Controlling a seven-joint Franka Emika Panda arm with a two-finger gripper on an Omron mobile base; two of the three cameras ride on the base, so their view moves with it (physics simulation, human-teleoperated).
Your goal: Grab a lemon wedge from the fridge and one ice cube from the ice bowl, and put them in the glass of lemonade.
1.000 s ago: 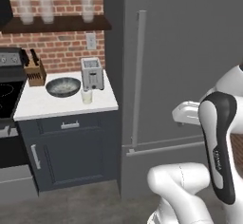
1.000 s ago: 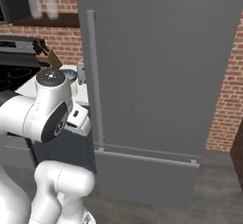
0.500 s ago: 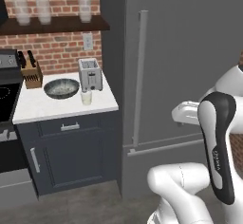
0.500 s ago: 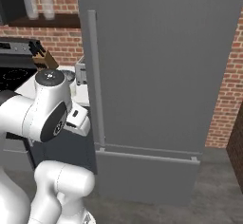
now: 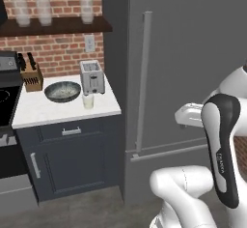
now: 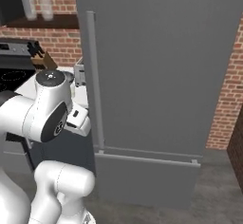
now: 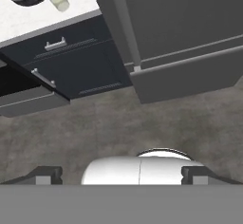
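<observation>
Left base view: fridge (image 5: 193, 72) shut; ice bowl (image 5: 62, 91) mid-counter, glass of lemonade (image 5: 88, 101) near the counter's (image 5: 34, 111) front edge.
Right base view: fridge door closed.
Hand view: my gripper (image 7: 121, 174) spread wide, holding nothing, above the floor.

A home kitchen: a tall grey fridge (image 5: 193, 53) stands beside a white counter (image 5: 43, 110) on dark cabinets (image 5: 72, 159), with a stove (image 5: 7, 94) at the left. A toaster (image 5: 91, 76), knife block (image 5: 30, 75) and bowl (image 5: 62, 91) sit below a brick wall (image 5: 53, 53) and a shelf (image 5: 53, 25) of glasses.
</observation>
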